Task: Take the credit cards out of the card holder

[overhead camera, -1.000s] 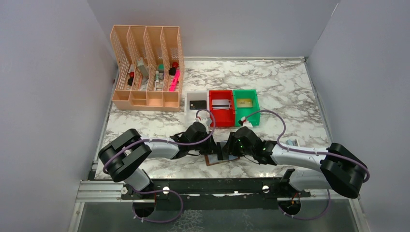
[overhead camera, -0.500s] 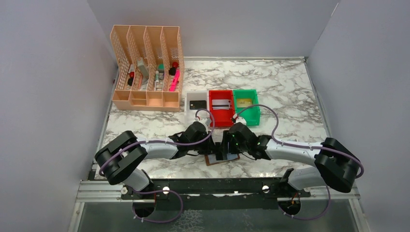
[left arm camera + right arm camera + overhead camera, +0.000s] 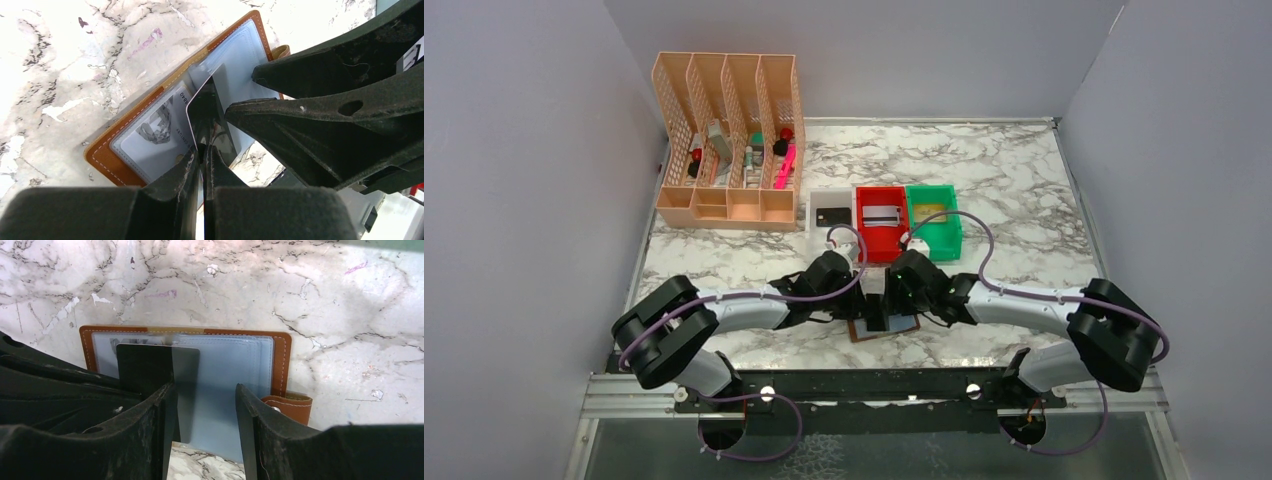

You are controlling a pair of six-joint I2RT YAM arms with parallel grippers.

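right arm (image 3: 1024,298) crept inward; left gripper (image 3: 202,148) pinches black card (image 3: 150,362), right gripper (image 3: 205,390) agape; marble table (image 3: 1024,190), grey walls (image 3: 524,150).

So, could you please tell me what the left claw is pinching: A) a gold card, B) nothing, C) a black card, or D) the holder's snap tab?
C: the left wrist view shows the left claw shut on the edge of a black card sticking out of the open card holder.

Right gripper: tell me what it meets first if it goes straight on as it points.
The right gripper points down at the open card holder; it would likely meet its pale pocket panel first. One finger runs beside the black card and might catch its edge; depth is unclear.
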